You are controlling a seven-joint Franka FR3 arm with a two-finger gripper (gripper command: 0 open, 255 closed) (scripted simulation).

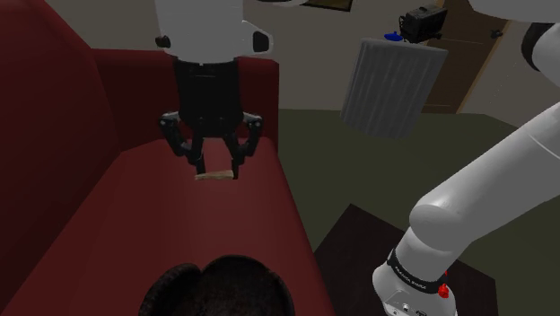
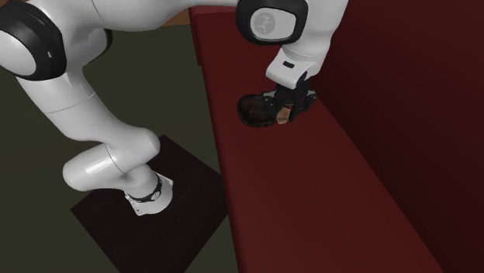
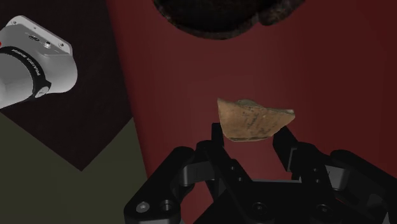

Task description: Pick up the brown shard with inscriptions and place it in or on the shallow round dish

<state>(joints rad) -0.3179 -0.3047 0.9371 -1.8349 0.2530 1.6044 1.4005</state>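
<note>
The brown shard (image 3: 254,119), tan with faint scratched marks, is clasped between my black fingers. My gripper (image 3: 251,137) is shut on it over the dark red sofa seat (image 1: 153,233). In the shoulder view the shard (image 1: 215,176) hangs flat at the tips of the gripper (image 1: 217,167), far from the camera. The shallow round dish (image 1: 220,289), dark and rough-rimmed, lies on the seat nearer the camera. In the second exterior view the dish (image 2: 250,110) sits just left of the gripper (image 2: 288,110) and the shard (image 2: 284,115). The dish's rim (image 3: 216,19) lies ahead of the fingers.
The sofa's backrest (image 2: 403,93) rises close beside the gripper. Its seat edge drops to a dark green floor (image 2: 46,178). My stand rests on a dark mat (image 2: 116,233). A grey ribbed object (image 1: 392,85) stands on the floor beyond the sofa.
</note>
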